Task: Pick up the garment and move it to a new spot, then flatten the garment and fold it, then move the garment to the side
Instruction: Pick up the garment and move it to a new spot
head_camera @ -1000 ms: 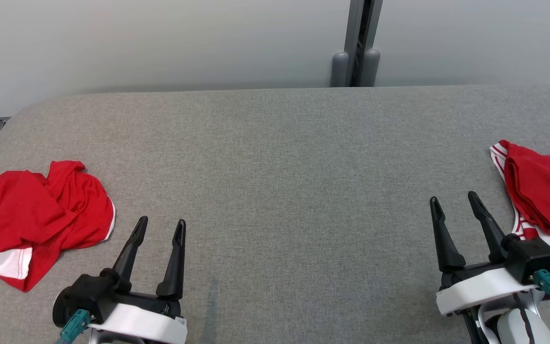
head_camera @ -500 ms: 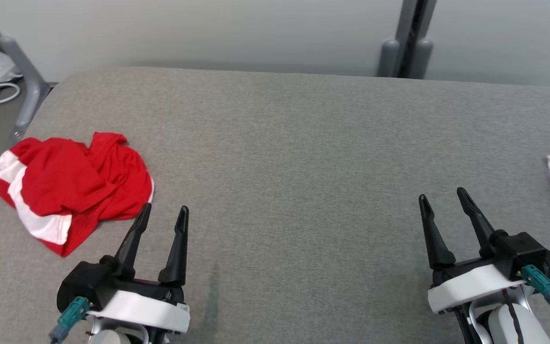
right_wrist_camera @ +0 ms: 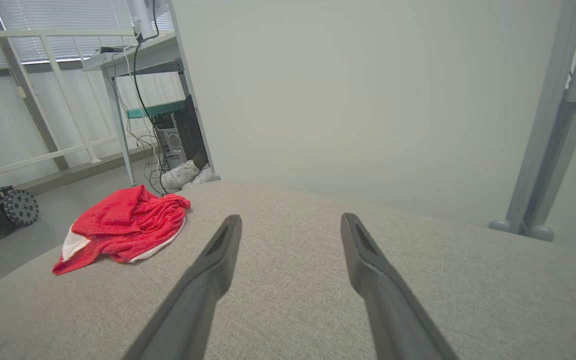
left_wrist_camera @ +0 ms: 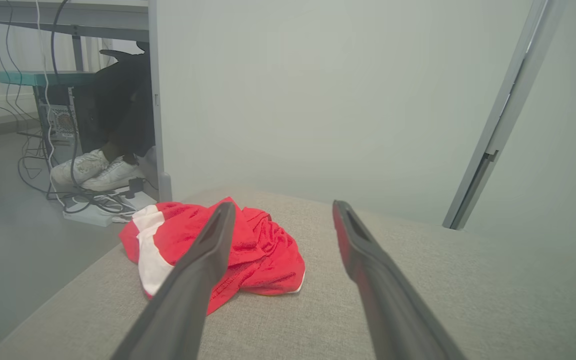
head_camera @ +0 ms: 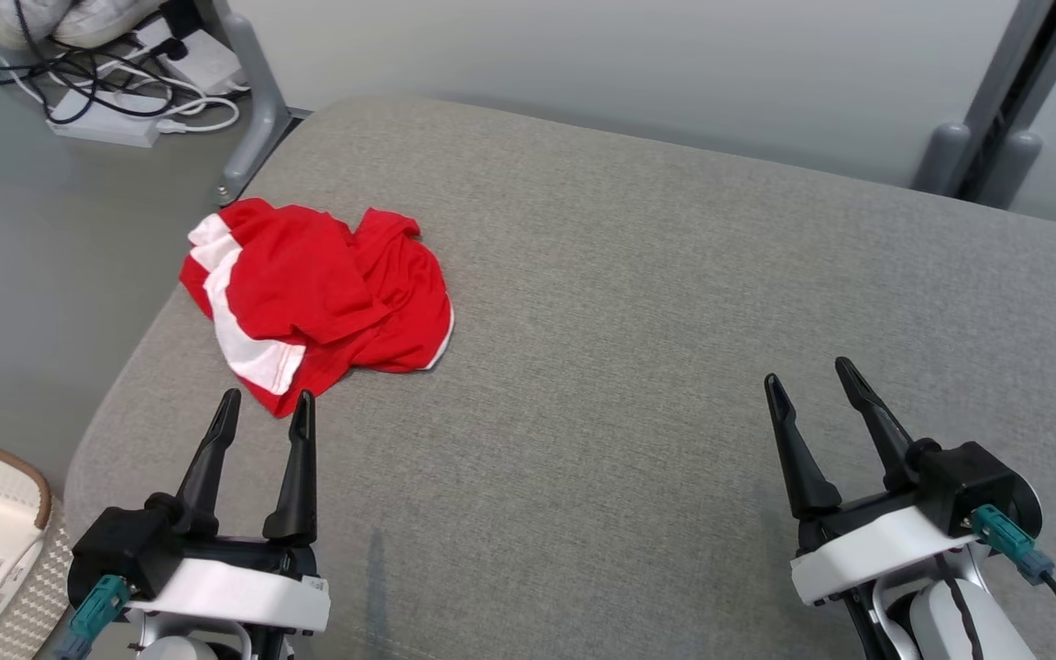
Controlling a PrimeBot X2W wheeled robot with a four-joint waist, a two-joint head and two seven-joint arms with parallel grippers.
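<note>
Red garment (head_camera: pixel 317 307) crumpled near one corner of grey table (head_camera: pixel 638 302); left gripper (head_camera: pixel 269 396) and right gripper (head_camera: pixel 808 372) both spread, empty (a shallow pinch could nudge cloth overboard).

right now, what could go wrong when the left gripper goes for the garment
1. The garment lies crumpled close to the table's left edge; a push from the open left gripper could slide it off toward the floor cables.
2. Its layers are bunched, so a pinch may catch just one fold and lift it twisted.
3. The right gripper is far off, so likely no quick help.
</note>
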